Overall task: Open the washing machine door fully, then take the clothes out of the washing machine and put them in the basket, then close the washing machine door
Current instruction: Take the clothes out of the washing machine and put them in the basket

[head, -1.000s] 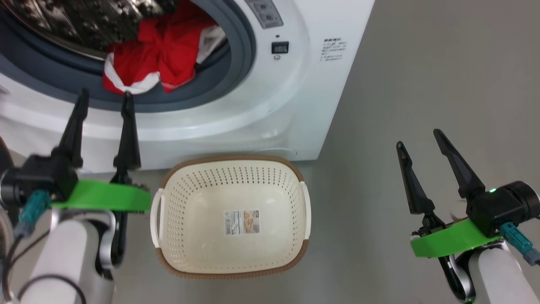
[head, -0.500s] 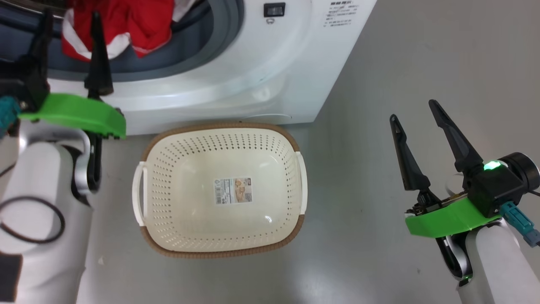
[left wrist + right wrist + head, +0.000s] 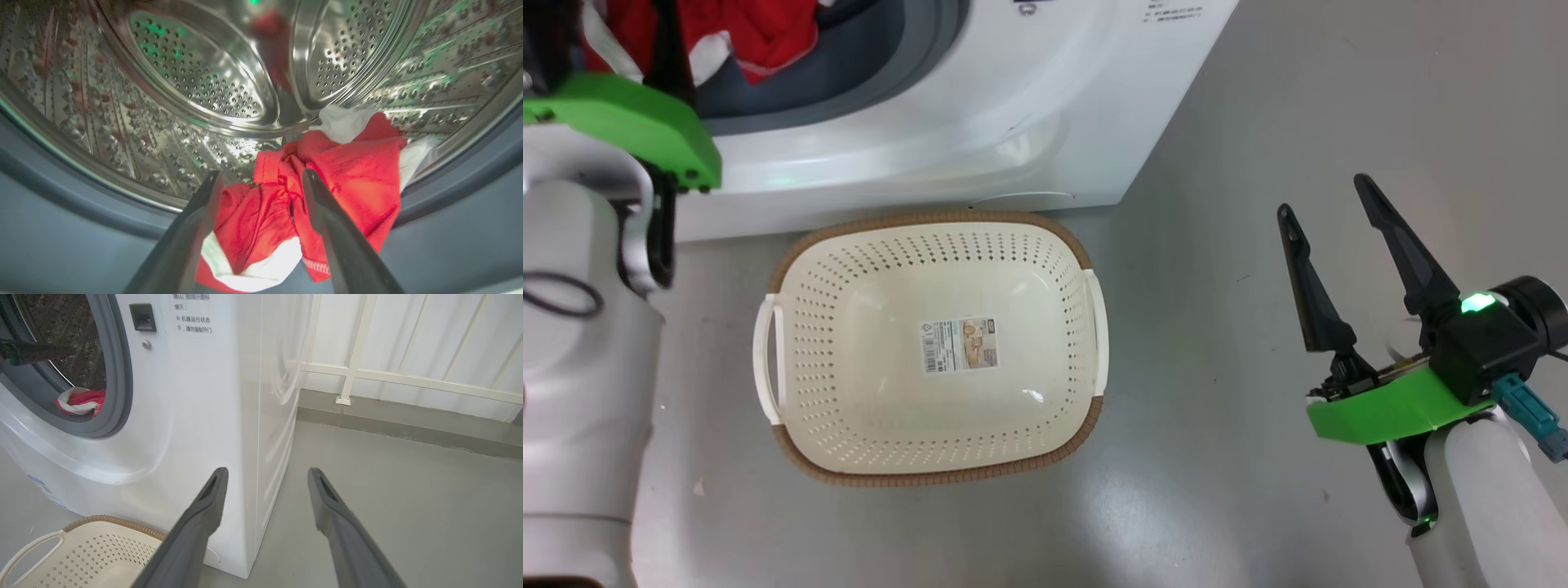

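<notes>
Here, left gripper (image 3: 261,175) spread wide, gripping nothing, fingers straddling clothes (image 3: 351,179); contact unclear. Red-and-white clothes lay crumpled at steel drum's (image 3: 196,81) front lip. Right gripper (image 3: 1325,198) wide open, unladen, beside cream basket (image 3: 931,219).

A smooth grey floor (image 3: 1258,98) with soft light reflections extends to a grey skirting strip (image 3: 408,424), above which a white wall (image 3: 408,335) carries a cream rail frame (image 3: 356,347) whose upright post ends at the skirting.
</notes>
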Controlling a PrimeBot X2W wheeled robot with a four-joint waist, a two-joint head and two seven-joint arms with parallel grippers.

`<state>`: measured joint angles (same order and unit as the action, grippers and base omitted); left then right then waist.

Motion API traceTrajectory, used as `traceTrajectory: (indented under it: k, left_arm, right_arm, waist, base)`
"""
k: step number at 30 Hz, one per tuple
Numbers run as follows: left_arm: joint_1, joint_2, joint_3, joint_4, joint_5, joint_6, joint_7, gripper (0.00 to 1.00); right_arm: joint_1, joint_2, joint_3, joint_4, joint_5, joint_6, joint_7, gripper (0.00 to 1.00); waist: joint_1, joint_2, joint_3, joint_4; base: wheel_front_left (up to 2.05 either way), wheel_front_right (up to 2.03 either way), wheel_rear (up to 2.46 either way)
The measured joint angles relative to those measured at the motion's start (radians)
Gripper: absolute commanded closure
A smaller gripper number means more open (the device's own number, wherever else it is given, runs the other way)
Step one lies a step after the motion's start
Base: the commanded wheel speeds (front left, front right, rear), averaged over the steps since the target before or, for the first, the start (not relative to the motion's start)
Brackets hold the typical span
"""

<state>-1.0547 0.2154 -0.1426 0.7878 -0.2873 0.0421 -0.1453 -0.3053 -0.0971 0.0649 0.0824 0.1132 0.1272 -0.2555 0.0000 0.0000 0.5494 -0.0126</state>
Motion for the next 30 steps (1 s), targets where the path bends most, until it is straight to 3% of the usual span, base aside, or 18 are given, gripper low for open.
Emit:
traceTrajectory:
  k: [16, 30]
  left_arm:
    - [-0.176, 0.025, -0.084, 0.294, 0.044, -0.025, 0.119, 0.00]
    - [-0.215, 0.056, -0.160, 0.407, 0.097, -0.016, 0.143, 0.00]
  right_arm:
    - [-0.039, -0.008, 0.043, 0.024, 0.010, 0.000, 0.000, 0.00]
    - [-0.047, -0.003, 0.056, 0.031, 0.019, 0.000, 0.000, 0.00]
  waist:
    - [0.0000, 0.0000, 0.040, -0.034]
    - [0.0000, 0.0000, 0.056, -0.063]
  base:
    - [0.00, 0.00, 0.00]
    - [0.00, 0.00, 0.00]
